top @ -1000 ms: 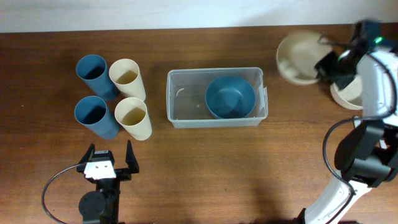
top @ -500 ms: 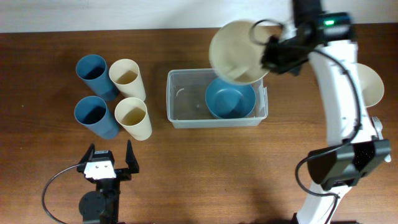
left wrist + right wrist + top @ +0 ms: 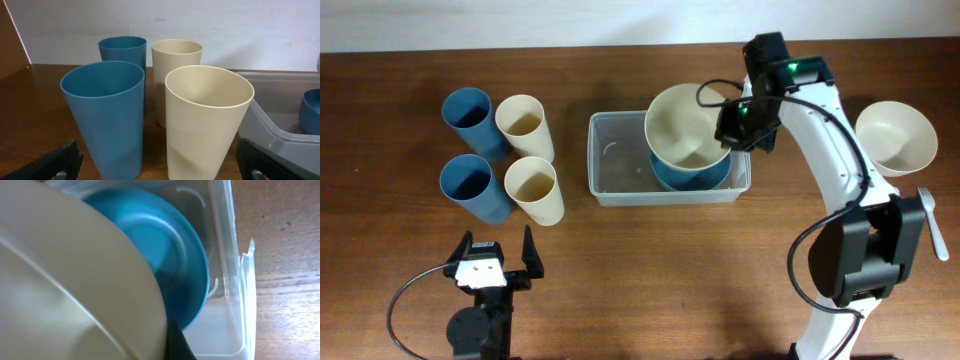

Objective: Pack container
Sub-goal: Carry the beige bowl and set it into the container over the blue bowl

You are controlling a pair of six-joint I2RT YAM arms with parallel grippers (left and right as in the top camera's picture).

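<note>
The clear container (image 3: 610,160) stands mid-table and holds a blue bowl (image 3: 692,176). My right gripper (image 3: 732,122) is shut on the rim of a cream bowl (image 3: 685,125) and holds it right above the blue bowl. In the right wrist view the cream bowl (image 3: 65,280) fills the left, over the blue bowl (image 3: 180,275) inside the container (image 3: 235,280); one finger (image 3: 177,340) shows at its rim. My left gripper (image 3: 492,262) is open and empty near the front edge, facing the cups (image 3: 205,120).
Two blue cups (image 3: 468,115) and two cream cups (image 3: 525,125) stand left of the container. A second cream bowl (image 3: 895,138) sits at the right, with a white fork (image 3: 932,220) below it.
My right arm has carried the cream bowl from the far right across to the container and lowered it over the blue bowl. The left arm has not moved.
</note>
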